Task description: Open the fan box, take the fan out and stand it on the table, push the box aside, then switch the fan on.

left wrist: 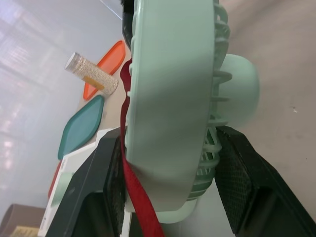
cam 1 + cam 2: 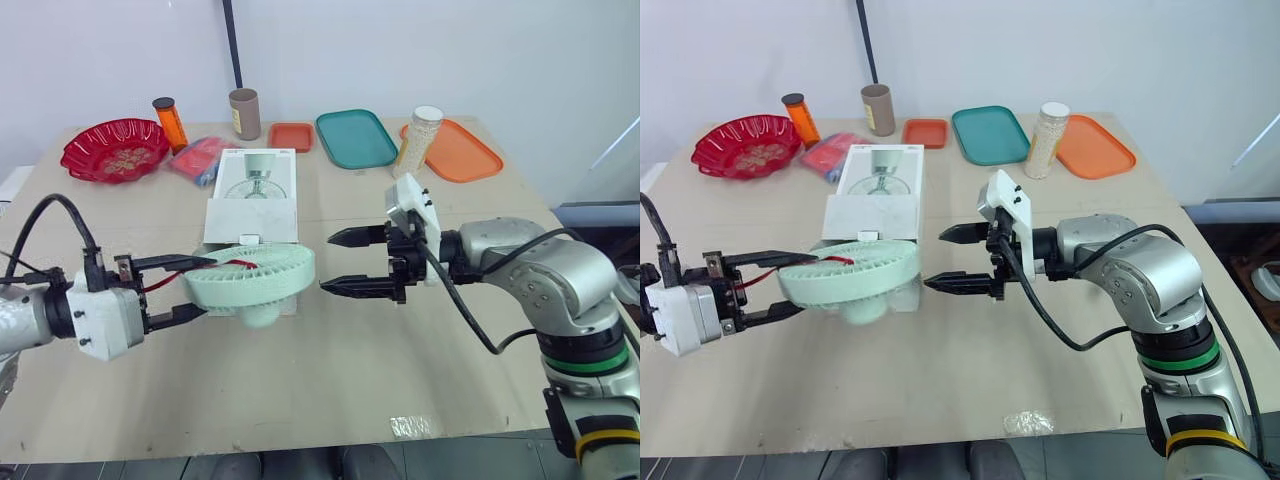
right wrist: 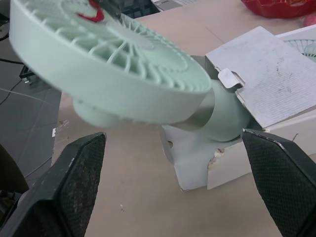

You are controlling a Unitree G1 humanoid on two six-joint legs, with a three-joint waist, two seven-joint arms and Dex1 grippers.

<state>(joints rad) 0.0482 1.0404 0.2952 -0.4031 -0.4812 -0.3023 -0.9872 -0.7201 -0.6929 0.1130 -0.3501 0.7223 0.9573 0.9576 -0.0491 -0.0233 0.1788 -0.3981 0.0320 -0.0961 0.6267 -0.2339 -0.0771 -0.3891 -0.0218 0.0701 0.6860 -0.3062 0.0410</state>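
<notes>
A mint green fan [image 2: 255, 275] hangs flat well above the table, a red strap [image 1: 136, 192] across its grille. My left gripper [image 2: 200, 288] is shut on the fan's left rim, and one black finger [image 1: 247, 182] presses the grille. The white fan box [image 2: 255, 200] lies behind the fan, its near end open. The fan's stand [image 3: 224, 116] is still at that opening. My right gripper [image 2: 327, 263] is open, a short gap to the right of the fan, with nothing between its fingers [image 3: 74, 182].
Along the table's back stand a red bowl [image 2: 113, 148], an orange bottle [image 2: 170, 122], a brown cylinder [image 2: 244, 113], a small orange tray [image 2: 291, 136], a teal tray [image 2: 355, 138], a jar of beads [image 2: 420, 135] and an orange tray [image 2: 455, 150]. A red and blue packet [image 2: 200, 158] lies left of the box.
</notes>
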